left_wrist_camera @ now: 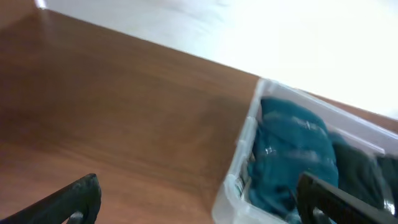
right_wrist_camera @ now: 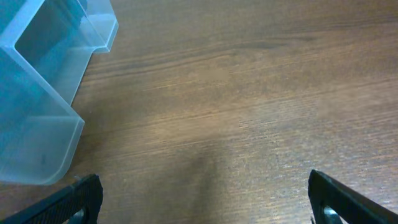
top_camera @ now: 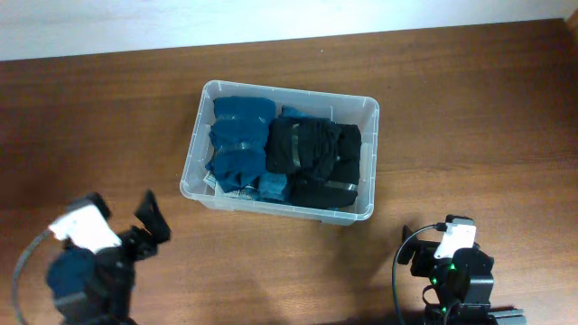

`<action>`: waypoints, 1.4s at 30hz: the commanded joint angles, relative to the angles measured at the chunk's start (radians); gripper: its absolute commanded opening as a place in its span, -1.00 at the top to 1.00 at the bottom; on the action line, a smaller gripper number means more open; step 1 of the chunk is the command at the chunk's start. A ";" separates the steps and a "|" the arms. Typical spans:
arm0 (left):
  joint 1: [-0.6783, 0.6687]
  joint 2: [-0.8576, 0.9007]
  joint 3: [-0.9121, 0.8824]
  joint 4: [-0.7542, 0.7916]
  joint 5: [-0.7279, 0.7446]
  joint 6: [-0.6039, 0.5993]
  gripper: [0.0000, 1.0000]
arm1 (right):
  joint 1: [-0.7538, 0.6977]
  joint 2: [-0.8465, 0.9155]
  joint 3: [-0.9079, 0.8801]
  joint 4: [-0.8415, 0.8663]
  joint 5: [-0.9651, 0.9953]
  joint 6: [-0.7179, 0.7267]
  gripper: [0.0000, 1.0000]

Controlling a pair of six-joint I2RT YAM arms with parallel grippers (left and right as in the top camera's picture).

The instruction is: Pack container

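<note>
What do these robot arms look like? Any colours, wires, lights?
Both arms are mostly black. The left arm carries a white block and a grey looping cable. The right arm has a white block, green lights and a black cable. Their fingers are black.

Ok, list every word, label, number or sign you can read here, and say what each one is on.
No text is readable in any view.
Pale patch with dark marks at the near-left corner of the container: too blurred to read.
Grey bands across the blue clothes and black clothes: no legible print.
</note>
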 commanded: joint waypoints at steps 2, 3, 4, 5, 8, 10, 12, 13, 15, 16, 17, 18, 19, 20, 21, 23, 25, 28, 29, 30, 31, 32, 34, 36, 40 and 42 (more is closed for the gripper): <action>-0.016 -0.137 -0.204 0.117 0.087 0.063 -0.99 | -0.008 -0.010 -0.010 0.002 -0.006 -0.003 -0.97; -0.023 -0.159 -0.237 0.139 0.087 0.084 -0.99 | -0.008 -0.010 -0.010 0.002 -0.006 -0.003 -0.97; -0.034 -0.184 -0.271 0.159 0.087 0.113 -0.99 | -0.008 -0.010 -0.010 0.002 -0.006 -0.003 -0.97; -0.043 -0.207 -0.300 0.174 0.087 0.140 -0.99 | -0.008 -0.010 -0.010 0.002 -0.006 -0.003 -0.97; -0.068 -0.257 -0.361 0.186 0.085 0.212 -0.99 | -0.008 -0.010 -0.010 0.002 -0.006 -0.003 -0.97; -0.072 -0.275 -0.384 0.185 0.055 0.217 -0.99 | -0.008 -0.010 -0.010 0.002 -0.005 -0.003 -0.97; -0.072 -0.291 -0.399 0.185 0.014 0.217 -0.99 | -0.008 -0.010 -0.010 0.002 -0.006 -0.003 -0.97; -0.072 -0.299 -0.406 0.185 -0.011 0.217 -0.99 | -0.008 -0.010 -0.010 0.002 -0.006 -0.003 -0.97; -0.072 -0.318 -0.419 0.185 -0.059 0.218 -0.99 | -0.008 -0.010 -0.010 0.002 -0.005 -0.003 -0.97; -0.073 -0.328 -0.427 0.185 -0.075 0.218 -0.99 | -0.008 -0.010 -0.010 0.002 -0.005 -0.003 -0.97; -0.073 -0.338 -0.435 0.185 -0.087 0.218 -0.99 | -0.008 -0.010 -0.010 0.002 -0.006 -0.003 -0.97; -0.072 -0.352 -0.444 0.185 -0.092 0.218 -0.99 | -0.008 -0.010 -0.010 0.002 -0.006 -0.003 -0.97; -0.073 -0.367 -0.452 0.185 -0.092 0.218 -0.99 | -0.008 -0.010 -0.010 0.002 -0.005 -0.003 -0.97; -0.072 -0.384 -0.460 0.185 -0.092 0.221 -0.99 | -0.008 -0.010 -0.010 0.002 -0.005 -0.003 -0.97; -0.072 -0.397 -0.466 0.184 -0.092 0.221 -0.99 | -0.008 -0.010 -0.010 0.002 -0.005 -0.003 -0.97; -0.072 -0.423 -0.482 0.185 -0.092 0.221 -0.99 | -0.008 -0.010 -0.010 0.002 -0.006 -0.003 -0.97; -0.073 -0.445 -0.502 0.185 -0.092 0.221 -0.99 | -0.008 -0.010 -0.010 0.002 -0.006 -0.004 -0.97; -0.080 -0.465 -0.531 0.186 -0.092 0.221 -0.99 | -0.008 -0.010 -0.010 0.002 -0.005 -0.003 -0.97; -0.084 -0.465 -0.531 0.188 -0.092 0.221 -0.99 | -0.008 -0.010 -0.010 0.002 -0.006 -0.003 -0.97; -0.090 -0.465 -0.531 0.193 -0.100 0.221 -0.99 | -0.008 -0.010 -0.010 0.002 -0.006 -0.003 -0.97; -0.095 -0.465 -0.531 0.195 -0.111 0.221 -0.99 | -0.008 -0.010 -0.010 0.002 -0.006 -0.003 -0.97; -0.098 -0.465 -0.532 0.196 -0.122 0.221 -0.99 | -0.008 -0.010 -0.010 0.002 -0.005 -0.003 -0.97; -0.103 -0.465 -0.532 0.195 -0.127 0.220 -0.99 | -0.008 -0.010 -0.010 0.002 -0.006 -0.003 -0.97; -0.103 -0.465 -0.532 0.195 -0.128 0.221 -0.99 | -0.008 -0.010 -0.010 0.002 -0.005 -0.003 -0.97; -0.103 -0.465 -0.532 0.195 -0.127 0.220 -0.99 | -0.008 -0.010 -0.010 0.002 -0.005 -0.003 -0.97; -0.103 -0.465 -0.532 0.195 -0.128 0.220 -0.99 | -0.008 -0.010 -0.010 0.002 -0.005 -0.003 -0.97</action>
